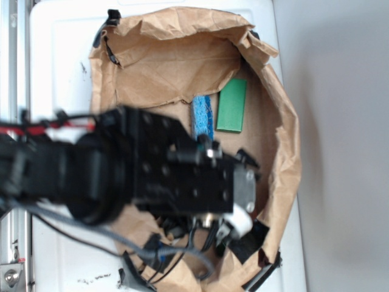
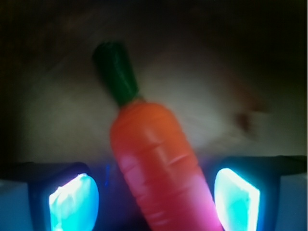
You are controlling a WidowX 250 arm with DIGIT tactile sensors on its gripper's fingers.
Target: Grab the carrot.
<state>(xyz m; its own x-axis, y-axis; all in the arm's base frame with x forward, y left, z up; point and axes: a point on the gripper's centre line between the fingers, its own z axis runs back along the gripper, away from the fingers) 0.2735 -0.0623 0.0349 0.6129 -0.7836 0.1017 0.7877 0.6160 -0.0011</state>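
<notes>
Item 1, nearest: gripper (image 2: 155, 197). In the wrist view its two glowing pads (image 2: 73, 202) stand spread apart, one on each side of the carrot, with a visible gap between each pad and the orange body. Claw spread, not yet pinching.

Item 2: carrot (image 2: 154, 163). Glossy orange cone, dark green stem pointing away from the camera, lying slightly skewed between the pads on a pale brown surface. From the exterior view it is hidden under the arm; judging by where the gripper sits, it lies toward the near right part of the paper-lined area.

Item 3: arm (image 1: 121, 170). Black, blurred, reaching in from the left edge of the table, cables trailing toward the near edge.

Item 4: brown paper (image 1: 182, 55). Crumpled, walls raised, covering most of the white table (image 1: 61, 61).

Item 5, farthest: blue sponge (image 1: 203, 115) and green block (image 1: 233, 104), side by side toward the far right, close to the gripper.

Risk note: the carrot is slick, tapered and angled across the gap; closing on it could squeeze it out forwards or roll it sideways. A pad could also snag the loose paper.
</notes>
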